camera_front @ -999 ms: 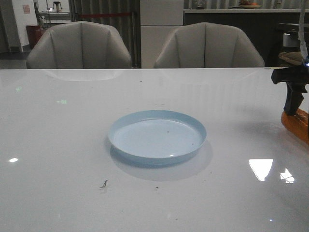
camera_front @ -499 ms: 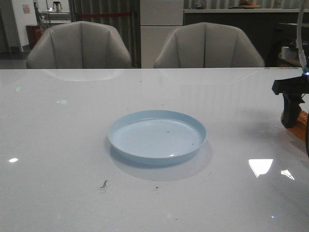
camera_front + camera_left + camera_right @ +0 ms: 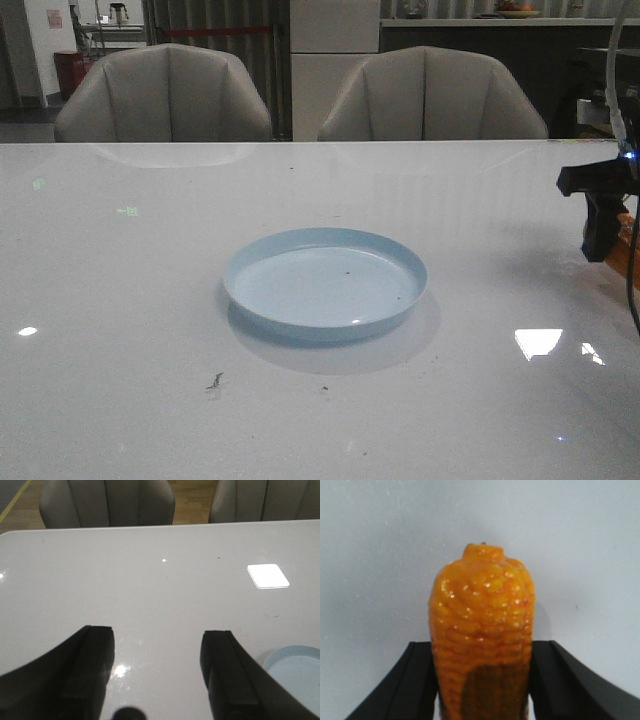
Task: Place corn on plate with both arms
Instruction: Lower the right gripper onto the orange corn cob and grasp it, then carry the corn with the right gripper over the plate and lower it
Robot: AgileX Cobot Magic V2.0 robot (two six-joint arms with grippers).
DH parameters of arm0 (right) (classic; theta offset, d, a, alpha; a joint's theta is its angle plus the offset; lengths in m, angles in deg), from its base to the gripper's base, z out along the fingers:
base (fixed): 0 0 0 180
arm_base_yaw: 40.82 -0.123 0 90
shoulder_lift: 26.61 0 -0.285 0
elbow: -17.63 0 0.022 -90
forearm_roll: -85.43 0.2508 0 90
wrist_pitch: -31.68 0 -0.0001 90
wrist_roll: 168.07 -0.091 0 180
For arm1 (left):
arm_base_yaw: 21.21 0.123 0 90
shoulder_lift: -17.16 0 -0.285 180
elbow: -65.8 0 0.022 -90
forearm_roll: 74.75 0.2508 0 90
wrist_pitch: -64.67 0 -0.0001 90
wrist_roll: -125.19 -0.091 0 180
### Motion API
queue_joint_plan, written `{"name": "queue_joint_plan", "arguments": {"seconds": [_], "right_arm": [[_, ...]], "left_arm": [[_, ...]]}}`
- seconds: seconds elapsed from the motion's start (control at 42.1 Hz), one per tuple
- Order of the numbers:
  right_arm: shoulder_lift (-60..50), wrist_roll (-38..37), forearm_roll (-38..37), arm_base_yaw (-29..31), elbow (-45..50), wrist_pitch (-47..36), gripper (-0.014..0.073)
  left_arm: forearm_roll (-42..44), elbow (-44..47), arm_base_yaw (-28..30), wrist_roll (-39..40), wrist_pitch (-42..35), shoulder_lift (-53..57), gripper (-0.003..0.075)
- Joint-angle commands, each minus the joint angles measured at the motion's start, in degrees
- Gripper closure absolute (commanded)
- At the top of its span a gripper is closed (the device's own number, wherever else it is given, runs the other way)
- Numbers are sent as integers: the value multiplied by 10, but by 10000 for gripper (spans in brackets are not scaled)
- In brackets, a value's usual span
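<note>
Between the dark angular fingers of our right pincer (image 3: 482,680) sits the bumpy orange-yellow toy corn cob (image 3: 481,630), its sides pressed against both jaws and its rounded end pointing away from the wrist over the glossy white table (image 3: 120,300). In the front view we see that black right pincer (image 3: 600,215) at the table's far right edge, a sliver of orange cob (image 3: 628,250) just beside it. The round, shallow pale-blue plate (image 3: 326,283) lies well apart from the pincer, toward the table's middle, bare. Our left pincer (image 3: 157,675) hangs with fingers spread wide, gripping nothing, the plate's rim (image 3: 295,662) just beside one finger.
</note>
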Motion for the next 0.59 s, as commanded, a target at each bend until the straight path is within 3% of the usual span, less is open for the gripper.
{"name": "queue_joint_plan", "arguments": {"seconds": [0.0, 0.262, 0.571], "right_arm": [[-33, 32, 1, -22, -68, 15, 316], [-30, 57, 1, -139, -190, 58, 316], [5, 57, 1, -275, -192, 52, 316]], "left_arm": [[-4, -17, 1, 4, -66, 9, 272], [-1, -17, 1, 4, -86, 9, 272], [-1, -17, 1, 4, -86, 7, 272]]}}
